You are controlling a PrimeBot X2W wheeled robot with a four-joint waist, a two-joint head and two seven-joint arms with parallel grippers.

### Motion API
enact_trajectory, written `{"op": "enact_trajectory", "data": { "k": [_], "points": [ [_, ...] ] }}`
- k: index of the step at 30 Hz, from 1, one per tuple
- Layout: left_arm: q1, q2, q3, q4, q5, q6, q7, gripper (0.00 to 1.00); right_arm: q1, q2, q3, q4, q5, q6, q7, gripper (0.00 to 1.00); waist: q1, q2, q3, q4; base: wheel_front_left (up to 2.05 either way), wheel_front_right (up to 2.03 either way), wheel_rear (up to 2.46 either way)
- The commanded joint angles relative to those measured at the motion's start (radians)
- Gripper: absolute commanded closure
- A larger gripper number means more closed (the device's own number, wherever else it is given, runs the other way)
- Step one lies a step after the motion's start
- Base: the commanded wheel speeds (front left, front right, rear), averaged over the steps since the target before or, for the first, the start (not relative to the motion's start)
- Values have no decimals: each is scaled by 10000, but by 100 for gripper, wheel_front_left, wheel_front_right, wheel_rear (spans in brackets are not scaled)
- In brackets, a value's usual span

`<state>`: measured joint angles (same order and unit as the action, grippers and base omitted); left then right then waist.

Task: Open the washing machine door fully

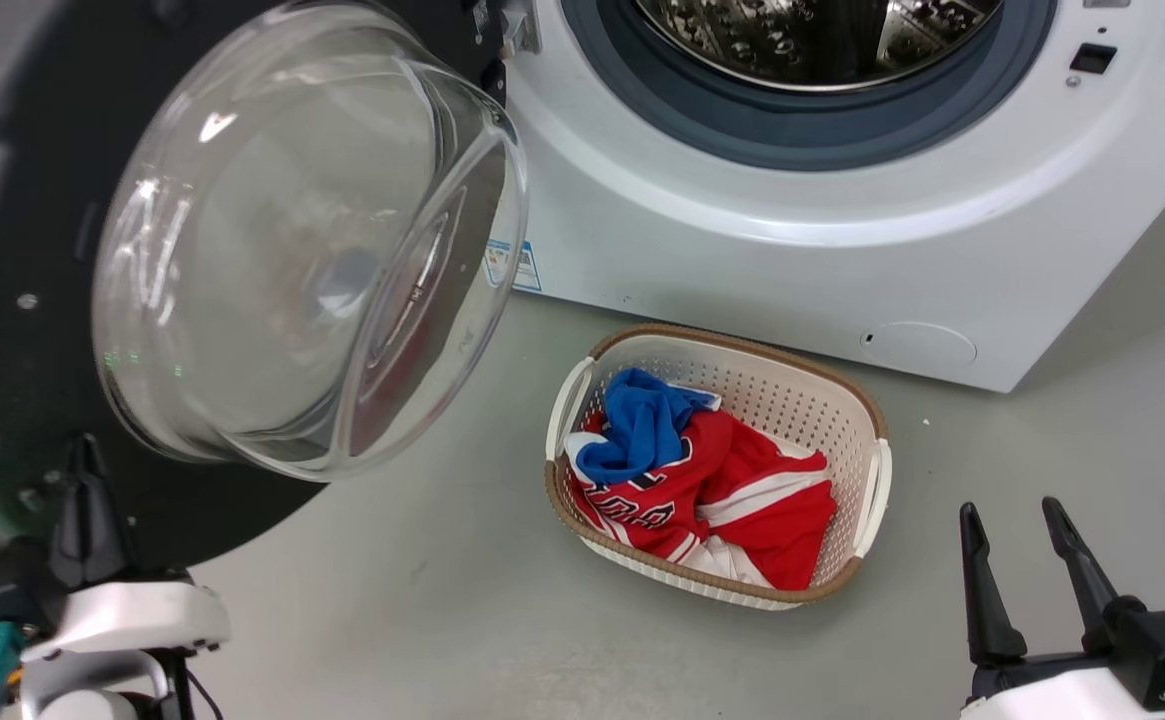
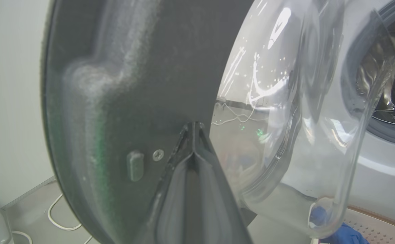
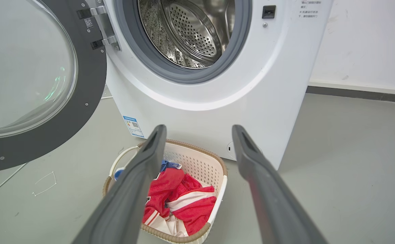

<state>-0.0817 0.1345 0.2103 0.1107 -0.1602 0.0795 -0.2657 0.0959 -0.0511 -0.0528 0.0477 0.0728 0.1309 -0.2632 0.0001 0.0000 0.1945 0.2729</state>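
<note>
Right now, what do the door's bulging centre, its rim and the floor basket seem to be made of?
The washing machine door: centre looks like clear glossy glass, with sharp highlights; rim seems matt dark plastic, dotted with screws. The basket: cream perforated plastic, probably; its brown edge looks woven.

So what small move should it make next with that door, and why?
Probably push the washing machine door a bit further out: the left end effector, fingers closed, seems pressed on its black inner rim, and the door looks open, perhaps not fully.
</note>
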Motion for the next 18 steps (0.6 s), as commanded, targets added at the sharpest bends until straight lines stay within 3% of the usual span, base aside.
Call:
{"op": "enact_trajectory", "data": {
  "k": [1,18],
  "points": [
    [-218,17,207,12,43,-3,22,100,-182,17,3,-43,-67,-3,-22,0,-1,0,120,-26,0,0,0],
    [-2155,598,2744,1852,128,-841,23,100,-775,16,-44,-186,-427,-3,-22,0,-1,0,1024,-459,0,0,0]
  ]
}}
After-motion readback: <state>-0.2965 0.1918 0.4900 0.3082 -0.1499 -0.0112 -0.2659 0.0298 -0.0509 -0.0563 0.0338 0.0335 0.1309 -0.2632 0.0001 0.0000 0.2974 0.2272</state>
